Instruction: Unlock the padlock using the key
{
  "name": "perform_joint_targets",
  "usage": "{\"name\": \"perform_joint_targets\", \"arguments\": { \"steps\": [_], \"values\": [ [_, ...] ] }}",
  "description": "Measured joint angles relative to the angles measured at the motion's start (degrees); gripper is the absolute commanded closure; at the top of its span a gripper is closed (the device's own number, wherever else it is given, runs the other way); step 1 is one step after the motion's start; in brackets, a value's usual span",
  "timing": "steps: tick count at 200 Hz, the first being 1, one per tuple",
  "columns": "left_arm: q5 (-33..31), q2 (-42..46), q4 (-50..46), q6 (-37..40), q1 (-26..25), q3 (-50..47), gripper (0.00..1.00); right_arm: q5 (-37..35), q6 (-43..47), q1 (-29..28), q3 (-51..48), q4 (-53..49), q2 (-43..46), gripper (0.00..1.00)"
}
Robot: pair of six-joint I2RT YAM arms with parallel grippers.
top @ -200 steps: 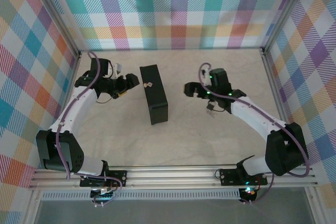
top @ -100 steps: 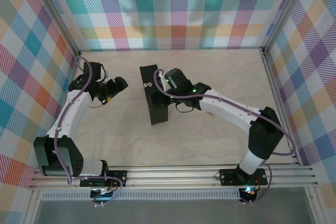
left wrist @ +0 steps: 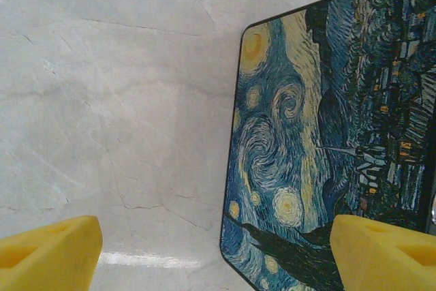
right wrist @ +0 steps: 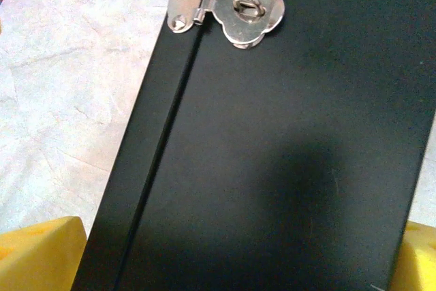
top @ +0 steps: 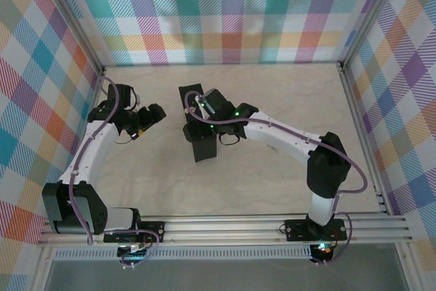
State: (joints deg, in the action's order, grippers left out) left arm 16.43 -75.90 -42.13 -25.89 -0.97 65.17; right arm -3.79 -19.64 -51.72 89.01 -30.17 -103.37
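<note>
Both jaws gape wide; right pair straddles matte black tin [right wrist: 272, 168], scalloped, perhaps steel hasp [right wrist: 235, 8]

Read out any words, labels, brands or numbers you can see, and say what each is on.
There is no readable text.
The tin's painted face shows only a swirling night-sky picture.
Its black side and silver hasp are unmarked.
The walls carry plain coloured checks.
</note>
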Motion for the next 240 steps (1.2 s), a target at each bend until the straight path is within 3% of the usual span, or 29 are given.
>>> {"name": "perform_joint_targets", "arguments": {
  "steps": [35,62,115,152,200,240],
  "values": [
    [-0.1,1.0,-0.5,0.4,0.0,0.0,0.13,-0.7,-0.9,-0.1,0.4,-0.3,-0.5,0.0],
    [0.6,2.0,-1.2,1.4,0.0,-0.2,0.21,0.4,-2.5,0.6,-0.9,1.5,-0.3,0.02],
    [2.9,1.9,-1.2,3.6,-1.8,-1.7,0.3,15.4,-9.9,9.1,-16.8,20.6,6.3,0.05],
    [3.2,-0.6,-0.6,3.7,-5.7,-2.1,0.33,25.6,-16.3,15.8,-25.2,32.0,8.3,0.05],
    [3.3,-7.9,6.2,-0.3,-9.9,-2.0,0.29,34.1,-23.5,20.9,-34.1,45.9,8.7,0.04],
    [4.1,-16.1,11.7,-4.7,-10.4,2.0,0.29,36.8,-26.3,21.6,-36.0,48.5,7.8,0.03]
  ]
}}
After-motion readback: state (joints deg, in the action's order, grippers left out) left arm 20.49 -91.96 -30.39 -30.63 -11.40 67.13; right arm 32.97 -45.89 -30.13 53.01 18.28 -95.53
